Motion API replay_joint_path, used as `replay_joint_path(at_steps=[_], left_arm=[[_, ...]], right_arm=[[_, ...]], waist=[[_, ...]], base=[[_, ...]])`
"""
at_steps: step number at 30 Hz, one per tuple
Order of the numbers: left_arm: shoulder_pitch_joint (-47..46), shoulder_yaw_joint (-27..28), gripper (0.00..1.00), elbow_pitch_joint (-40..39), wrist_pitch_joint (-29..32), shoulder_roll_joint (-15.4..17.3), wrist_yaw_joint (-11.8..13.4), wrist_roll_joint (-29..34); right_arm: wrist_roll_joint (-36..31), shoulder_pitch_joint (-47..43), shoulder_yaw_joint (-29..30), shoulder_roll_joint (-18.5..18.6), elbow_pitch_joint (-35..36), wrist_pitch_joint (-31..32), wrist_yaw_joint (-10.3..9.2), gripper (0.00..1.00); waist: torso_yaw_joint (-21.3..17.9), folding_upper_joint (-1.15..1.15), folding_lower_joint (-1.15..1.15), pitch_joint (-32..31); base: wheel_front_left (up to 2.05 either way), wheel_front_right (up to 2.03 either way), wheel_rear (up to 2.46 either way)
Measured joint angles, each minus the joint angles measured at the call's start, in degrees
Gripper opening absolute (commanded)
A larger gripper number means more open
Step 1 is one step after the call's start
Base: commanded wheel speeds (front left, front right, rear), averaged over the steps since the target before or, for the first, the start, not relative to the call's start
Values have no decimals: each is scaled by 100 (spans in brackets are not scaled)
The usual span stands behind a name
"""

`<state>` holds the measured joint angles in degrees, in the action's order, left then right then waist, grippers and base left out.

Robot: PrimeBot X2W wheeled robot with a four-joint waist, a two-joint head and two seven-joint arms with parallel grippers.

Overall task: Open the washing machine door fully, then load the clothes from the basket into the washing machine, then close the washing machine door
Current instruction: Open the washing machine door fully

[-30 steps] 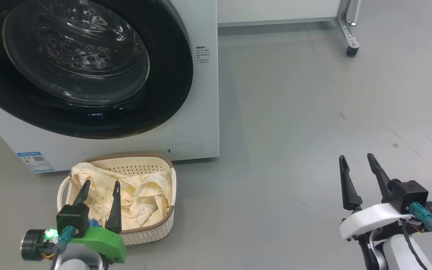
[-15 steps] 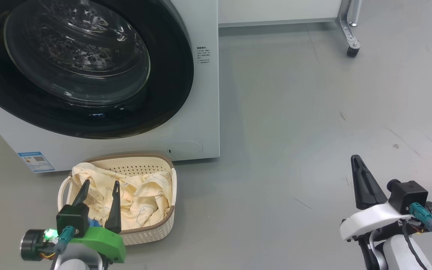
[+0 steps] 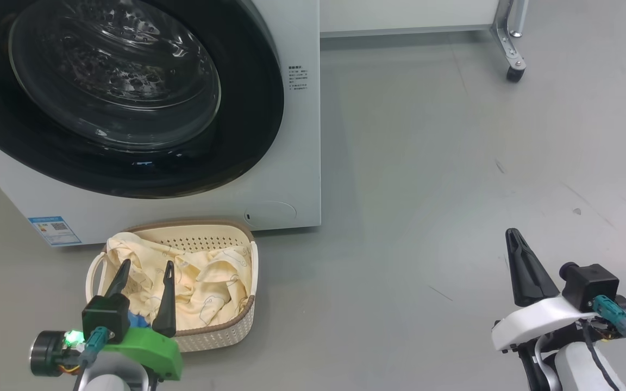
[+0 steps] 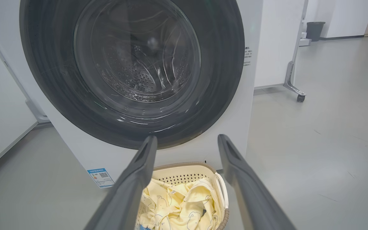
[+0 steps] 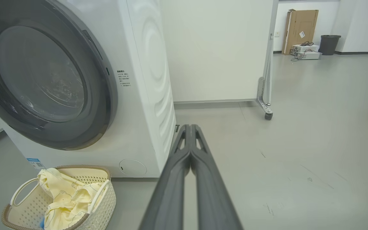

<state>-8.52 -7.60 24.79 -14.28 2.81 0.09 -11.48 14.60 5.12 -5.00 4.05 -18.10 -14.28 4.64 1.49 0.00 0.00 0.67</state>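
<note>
The washing machine door (image 3: 112,92) sits shut (nothing loaded yet) ahead of and above the left end effector (image 3: 148,264), its fingers spread over the basket (image 3: 218,334) on the floor, nearer than the right end effector (image 3: 512,234), whose fingers are pressed together.

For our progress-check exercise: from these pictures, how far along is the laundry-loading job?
Done: nothing, the door is shut on the washing machine. In hand: nothing gripped; the left hand is open by the basket, the right hand shut and empty above the floor. Left: open the door, load the clothes, close it.
</note>
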Motion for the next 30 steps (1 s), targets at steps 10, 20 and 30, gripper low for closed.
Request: replay_joint_path(at_steps=[10,20,30], left_arm=[[-64,-12,100,-107,0,-11,-41,41],[-291,-172,100,-185,0,-27,-48,67],[-609,-264,100,-346,-1,-44,-49,73]], right_arm=[[1942,111,510,-172,-214,74,189,0],[4776,920,818,-166,-391,1021,234,0],[6879,1824,886,-143,-561,2275,233,0]], waist=[[76,0,0,193],[262,0,0,454],[509,0,0,871]], base=[[0,0,0],[0,0,0],[0,0,0]])
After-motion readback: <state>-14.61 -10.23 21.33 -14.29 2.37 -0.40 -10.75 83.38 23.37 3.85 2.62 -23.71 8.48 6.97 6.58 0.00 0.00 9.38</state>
